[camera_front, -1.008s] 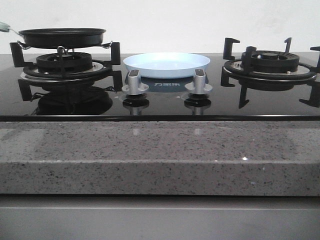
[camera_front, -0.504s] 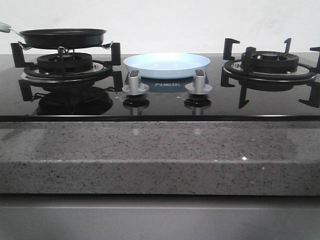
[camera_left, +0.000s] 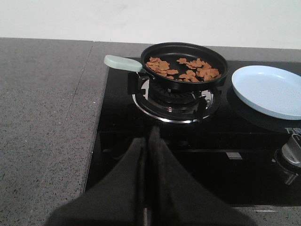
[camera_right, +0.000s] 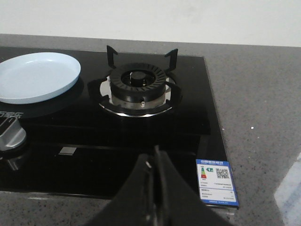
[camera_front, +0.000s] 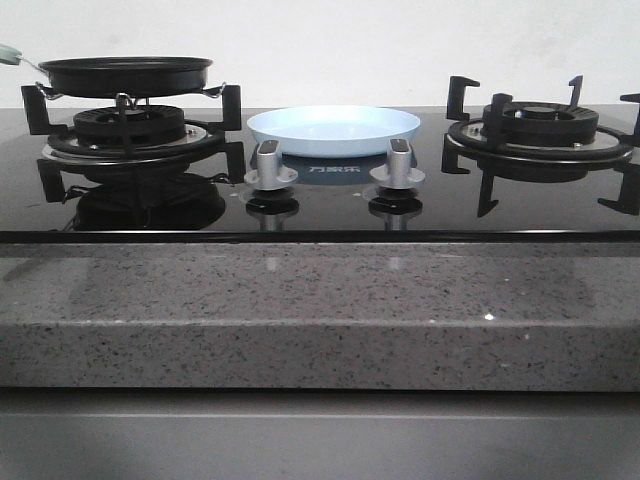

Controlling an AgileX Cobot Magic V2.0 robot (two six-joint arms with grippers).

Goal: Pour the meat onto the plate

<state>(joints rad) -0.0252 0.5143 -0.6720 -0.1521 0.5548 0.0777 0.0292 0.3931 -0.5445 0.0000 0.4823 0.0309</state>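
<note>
The meat (camera_left: 184, 69), several reddish-brown slices, lies in a black frying pan (camera_left: 184, 66) with a pale green handle (camera_left: 122, 62) on the left burner; the pan also shows in the front view (camera_front: 125, 73). The pale-blue plate (camera_front: 333, 128) sits empty on the hob between the burners, and shows in the left wrist view (camera_left: 269, 89) and the right wrist view (camera_right: 36, 76). My left gripper (camera_left: 147, 139) is shut and empty, near the hob's front edge, short of the pan. My right gripper (camera_right: 153, 160) is shut and empty at the hob's front right. Neither gripper shows in the front view.
The right burner (camera_front: 540, 130) with black pan supports stands bare. Two silver knobs (camera_front: 270, 165) stand in front of the plate. A speckled grey stone counter (camera_front: 320, 310) surrounds the black glass hob. A blue-edged energy label (camera_right: 216, 181) sits at the hob's front right corner.
</note>
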